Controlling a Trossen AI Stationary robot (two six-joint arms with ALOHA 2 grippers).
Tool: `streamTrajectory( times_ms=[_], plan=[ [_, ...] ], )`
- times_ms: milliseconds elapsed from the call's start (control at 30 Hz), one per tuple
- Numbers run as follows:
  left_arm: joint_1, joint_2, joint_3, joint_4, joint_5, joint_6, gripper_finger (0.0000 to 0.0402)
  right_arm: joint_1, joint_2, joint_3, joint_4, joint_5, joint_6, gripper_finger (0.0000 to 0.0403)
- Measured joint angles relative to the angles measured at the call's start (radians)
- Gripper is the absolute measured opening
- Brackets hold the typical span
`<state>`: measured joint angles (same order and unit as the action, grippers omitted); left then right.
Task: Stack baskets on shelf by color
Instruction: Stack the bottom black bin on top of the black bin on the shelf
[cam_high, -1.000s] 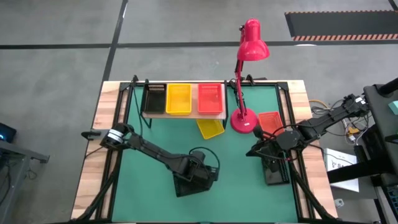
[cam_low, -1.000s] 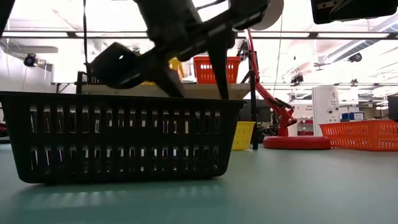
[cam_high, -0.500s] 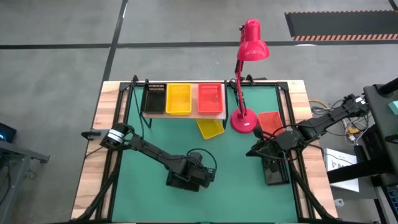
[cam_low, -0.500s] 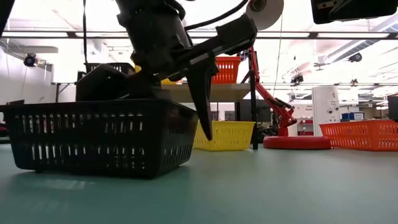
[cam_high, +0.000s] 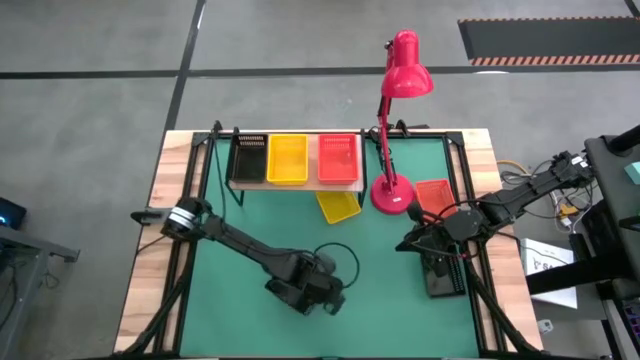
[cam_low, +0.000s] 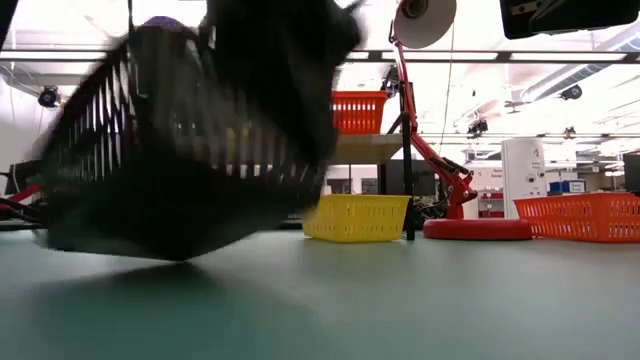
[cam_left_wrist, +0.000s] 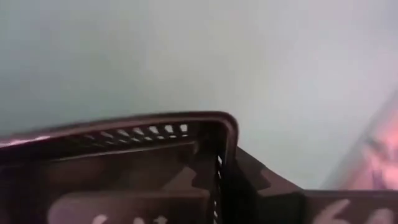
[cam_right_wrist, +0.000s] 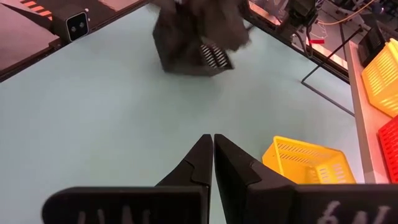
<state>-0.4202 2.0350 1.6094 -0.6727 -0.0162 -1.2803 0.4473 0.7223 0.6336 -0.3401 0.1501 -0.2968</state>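
Spanning the tabletop (cam_high: 400, 300)'s far edge, shelf (cam_high: 295, 184) with black, yellow and orange-red baskets side by side. Lifted clear near the front, tilted, black basket (cam_low: 180, 140) clamped by its rim in left end effector (cam_high: 315, 290); best levelled, then nested squarely into shelved black basket (cam_high: 248, 157). Parked at right, right end effector (cam_right_wrist: 213, 158), fingers pressed together, empty.

Black basket (cam_low: 180, 150) now off the table, tilted, in left tool (cam_high: 312, 290).

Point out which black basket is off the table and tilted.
The black basket gripped by the left pincer, near the table's front. It hangs tilted above the green top; the other black basket sits flat on the shelf.
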Motion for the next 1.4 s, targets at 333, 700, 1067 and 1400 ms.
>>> streamTrajectory(
  times_ms=[333, 700, 1067, 1400],
  plan=[
    [-0.088, -0.131, 0.215, -0.284, -0.122, 0.794, 0.0002, 0.0, 0.0, 0.0, 0.0, 0.0, 0.017, 0.0009],
    [-0.059, -0.341, 0.279, -0.543, -0.477, 1.118, 0.0, 0.0, 0.001, 0.0, 0.001, 0.0, 0.017, 0.0009],
    [0.124, -0.542, 0.204, -0.788, -0.517, 1.221, 0.0, 0.0, 0.001, -0.002, 0.009, 0.0, -0.009, 0.0009],
    [0.357, -0.703, 0.042, -0.802, -0.457, 1.37, 0.0, 0.0, 0.001, -0.002, 0.017, 0.0, -0.01, 0.0009]
  ],
)
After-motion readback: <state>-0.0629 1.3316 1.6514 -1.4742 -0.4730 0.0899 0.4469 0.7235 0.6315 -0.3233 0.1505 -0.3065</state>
